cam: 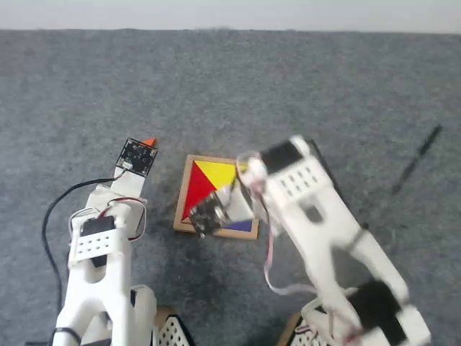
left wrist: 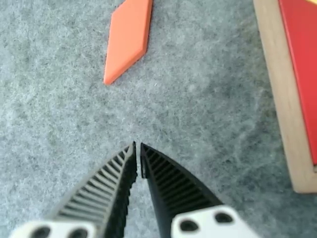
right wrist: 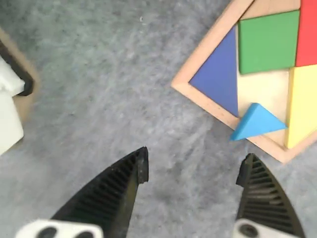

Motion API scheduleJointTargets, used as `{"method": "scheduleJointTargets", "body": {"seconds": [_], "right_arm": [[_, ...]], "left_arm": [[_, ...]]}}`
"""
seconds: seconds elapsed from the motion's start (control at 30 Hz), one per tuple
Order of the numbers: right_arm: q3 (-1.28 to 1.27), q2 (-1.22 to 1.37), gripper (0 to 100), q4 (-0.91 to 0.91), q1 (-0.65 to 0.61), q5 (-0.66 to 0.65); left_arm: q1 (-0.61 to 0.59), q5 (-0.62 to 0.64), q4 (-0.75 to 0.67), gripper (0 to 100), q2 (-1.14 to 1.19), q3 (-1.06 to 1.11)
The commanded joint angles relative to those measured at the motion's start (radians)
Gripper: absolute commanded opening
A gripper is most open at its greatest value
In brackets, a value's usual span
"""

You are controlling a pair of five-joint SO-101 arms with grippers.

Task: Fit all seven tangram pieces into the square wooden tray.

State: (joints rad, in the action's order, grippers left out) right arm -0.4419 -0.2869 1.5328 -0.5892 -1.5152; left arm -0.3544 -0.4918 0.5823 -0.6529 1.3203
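There are one square wooden tray (right wrist: 208, 102), six flat tangram pieces (a red triangle (cam: 198, 194), a yellow triangle (cam: 216, 171), a dark blue triangle (right wrist: 220, 79), a light blue triangle (right wrist: 255, 123), one green square (right wrist: 267, 42), one orange parallelogram (left wrist: 129, 37)) and two white robot arms (cam: 101, 259) (cam: 324, 216).

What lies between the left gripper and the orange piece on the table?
Bare grey cloth, seen in the left wrist view, runs from the left gripper to the orange piece.
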Motion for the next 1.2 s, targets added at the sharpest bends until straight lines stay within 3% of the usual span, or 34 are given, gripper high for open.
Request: {"method": "scheduleJointTargets", "body": {"seconds": [0.0,0.17,0.43,0.97,1.17], "right_arm": [[-0.282,-0.222,29.9,-0.286,0.027,0.046],[-0.425,-0.196,29.7,-0.545,0.028,0.066],[-0.419,0.027,29.6,-0.720,0.048,-0.011],[-0.405,0.050,29.3,-0.792,0.041,-0.170],[-0.405,0.050,20.9,-0.792,0.036,-0.216]], "left_arm": [[0.000,-0.008,-0.021,2,-0.034,-0.008],[0.000,-0.008,-0.021,2,-0.034,-0.008],[0.000,-0.008,-0.021,2,-0.034,-0.008],[0.000,-0.008,-0.021,2,-0.034,-0.008],[0.000,-0.009,-0.021,2,-0.034,-0.008]]}}
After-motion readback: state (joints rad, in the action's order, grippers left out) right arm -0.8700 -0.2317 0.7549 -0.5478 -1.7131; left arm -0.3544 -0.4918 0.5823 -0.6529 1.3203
